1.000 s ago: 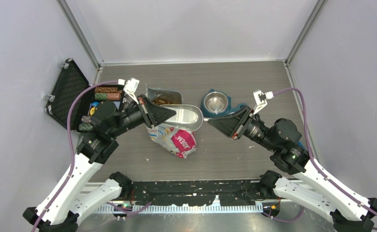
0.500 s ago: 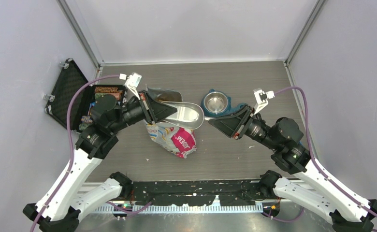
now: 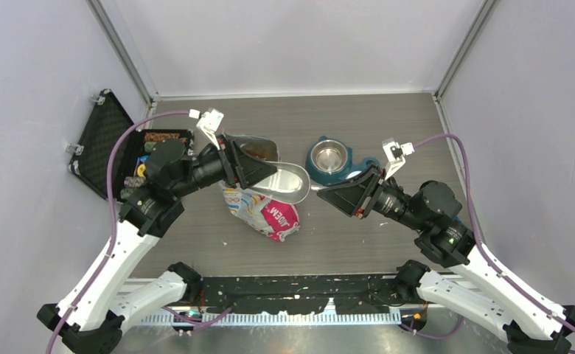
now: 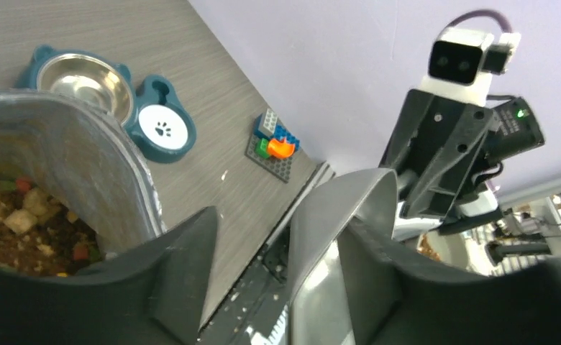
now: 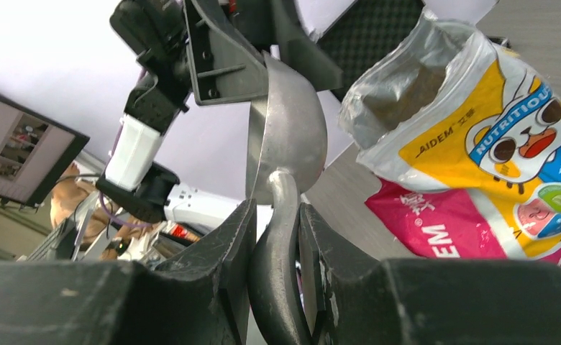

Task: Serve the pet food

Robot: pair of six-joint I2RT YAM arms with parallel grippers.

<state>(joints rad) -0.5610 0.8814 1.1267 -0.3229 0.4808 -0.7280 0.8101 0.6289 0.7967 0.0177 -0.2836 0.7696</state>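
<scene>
The right gripper clamps the handle of the metal scoop. The left gripper stands with jaws apart around the scoop's bowl rim. The pet food lies inside the open bag on the tabletop.

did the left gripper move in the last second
Barely: the left gripper stayed nearly in place.
</scene>
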